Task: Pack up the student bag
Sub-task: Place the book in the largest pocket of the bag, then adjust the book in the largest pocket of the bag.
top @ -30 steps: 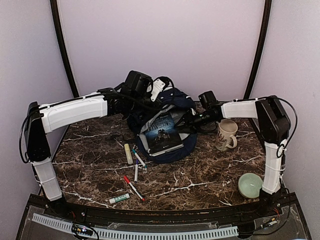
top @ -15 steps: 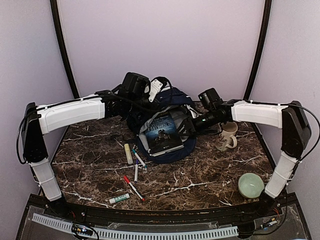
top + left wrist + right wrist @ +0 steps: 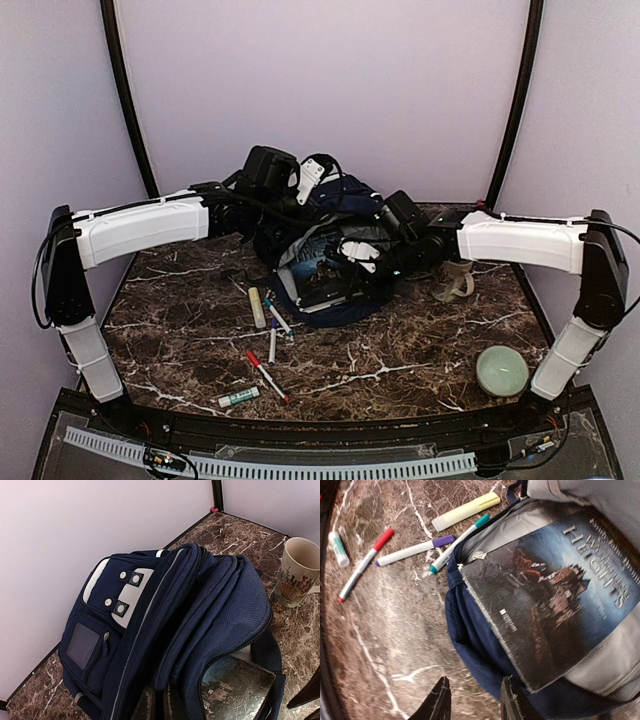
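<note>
Presently one student bag (image 3: 210, 605), clamped by the left tool (image 3: 159, 706), holds one book (image 3: 555, 595); right tool (image 3: 472, 700) parted.

Left arm (image 3: 140, 228) and right arm (image 3: 520, 243): each has a long white shell between black joint housings, with a white lower link down to its base. Thin black cables loop outside the elbows and along the forearms. Black boxy modules sit at the wrists. Right gripper (image 3: 472, 704): two dark, tapered fingers (image 3: 439, 705).
</note>
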You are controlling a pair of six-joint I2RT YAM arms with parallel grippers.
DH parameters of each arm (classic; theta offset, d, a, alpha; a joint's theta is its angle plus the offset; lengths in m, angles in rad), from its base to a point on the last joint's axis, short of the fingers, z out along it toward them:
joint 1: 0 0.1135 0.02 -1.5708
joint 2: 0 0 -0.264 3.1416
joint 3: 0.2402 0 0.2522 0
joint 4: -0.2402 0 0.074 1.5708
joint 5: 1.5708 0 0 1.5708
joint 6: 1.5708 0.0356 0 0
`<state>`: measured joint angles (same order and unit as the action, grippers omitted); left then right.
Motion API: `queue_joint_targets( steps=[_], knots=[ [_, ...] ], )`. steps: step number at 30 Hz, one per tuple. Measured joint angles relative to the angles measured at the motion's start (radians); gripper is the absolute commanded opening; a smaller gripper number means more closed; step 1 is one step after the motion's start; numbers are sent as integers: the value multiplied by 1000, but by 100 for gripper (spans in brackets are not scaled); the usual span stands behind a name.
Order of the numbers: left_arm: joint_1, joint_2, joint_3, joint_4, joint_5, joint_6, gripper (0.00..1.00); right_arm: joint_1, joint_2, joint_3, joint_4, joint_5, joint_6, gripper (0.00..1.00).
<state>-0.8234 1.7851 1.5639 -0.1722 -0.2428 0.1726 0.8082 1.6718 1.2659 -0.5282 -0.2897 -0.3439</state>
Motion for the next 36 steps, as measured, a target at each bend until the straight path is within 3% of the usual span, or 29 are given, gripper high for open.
queue_joint_targets(
  steps=[6,14,20,36],
  knots=[
    [0,-3,0,-1,0,0,0,37,27,16,50,176,-203,42],
    [0,-13,-8,-3,4,-1,0,70,161,58,103,295,-337,49],
    [0,-24,-17,-7,10,-2,0,74,206,59,145,340,-377,52],
    [-2,-34,-42,-2,41,-24,0,54,377,203,314,500,-369,44]
  ],
)
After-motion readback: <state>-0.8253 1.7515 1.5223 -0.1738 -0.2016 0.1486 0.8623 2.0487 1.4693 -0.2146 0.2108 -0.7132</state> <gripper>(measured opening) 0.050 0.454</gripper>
